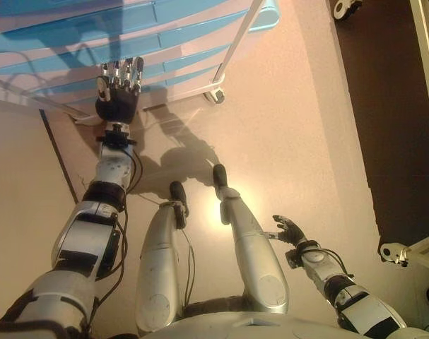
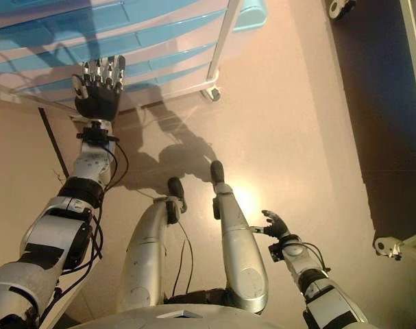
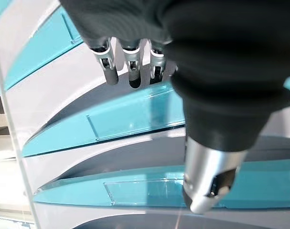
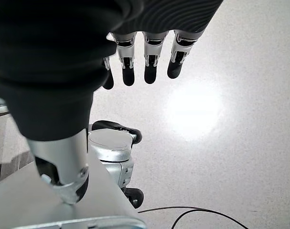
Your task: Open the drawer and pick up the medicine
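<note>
Right hand (image 1: pixel 288 229) is hanging low with relaxed fingers; left hand (image 1: pixel 119 90) is reaching straight-fingered toward blue drawers (image 1: pixel 179 35).

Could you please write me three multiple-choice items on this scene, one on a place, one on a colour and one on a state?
1. Where is the left hand?
A. raised in front of the drawer unit
B. hanging by the robot's side
C. resting on the floor

2. What colour are the drawer fronts?
A. red
B. light blue
C. black

3. How do the fingers of the right hand stand?
A. curled round a medicine box
B. clenched in a fist
C. straight, holding nothing

Answers:
1 A, since the eye views show the left hand stretched forward right before the stacked drawers.
2 B, since the left wrist view shows light blue fronts set in a white frame.
3 C, since the right wrist view shows straight fingers over the bare floor.
</note>
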